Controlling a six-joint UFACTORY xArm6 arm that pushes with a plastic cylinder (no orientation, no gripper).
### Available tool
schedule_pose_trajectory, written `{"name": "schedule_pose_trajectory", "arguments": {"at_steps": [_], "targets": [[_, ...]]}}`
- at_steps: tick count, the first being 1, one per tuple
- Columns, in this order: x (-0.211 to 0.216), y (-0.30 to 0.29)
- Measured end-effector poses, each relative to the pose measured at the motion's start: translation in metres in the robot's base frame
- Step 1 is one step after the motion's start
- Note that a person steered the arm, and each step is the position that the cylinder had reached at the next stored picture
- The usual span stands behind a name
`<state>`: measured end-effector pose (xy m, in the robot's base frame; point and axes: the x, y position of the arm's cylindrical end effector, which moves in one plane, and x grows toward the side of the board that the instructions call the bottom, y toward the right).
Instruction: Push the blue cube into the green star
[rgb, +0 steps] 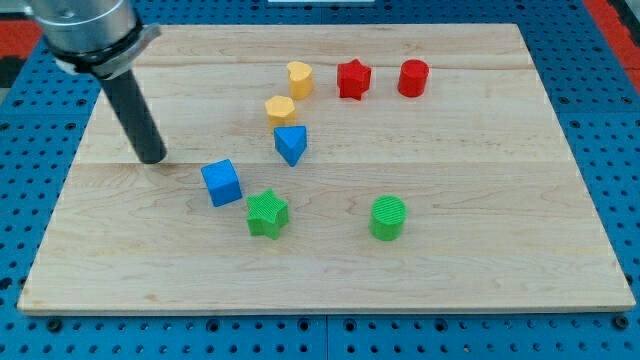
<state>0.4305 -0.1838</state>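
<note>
Camera view, my tip (152, 158) bare rod, no fingers, left of blue cube (221, 183), green star (267, 213) just beside, eight blocks: two each blue, green, yellow, red.

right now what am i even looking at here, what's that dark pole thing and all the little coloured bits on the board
There is one picture, taken from above the board's near edge. The dark pole is a robot arm's pushing rod; my tip rests on the wooden board, up and to the view's left of the blue cube. It holds nothing. The green star sits just below and to the right of that cube. Also there: a blue wedge-like block, a green cylinder, two yellow blocks, a red star and a red cylinder.
</note>
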Motion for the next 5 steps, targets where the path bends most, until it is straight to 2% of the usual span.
{"name": "schedule_pose_trajectory", "arguments": {"at_steps": [2,3,4,5], "targets": [[0.091,0.111],[0.105,0.135],[0.137,0.132],[0.159,0.176]]}}
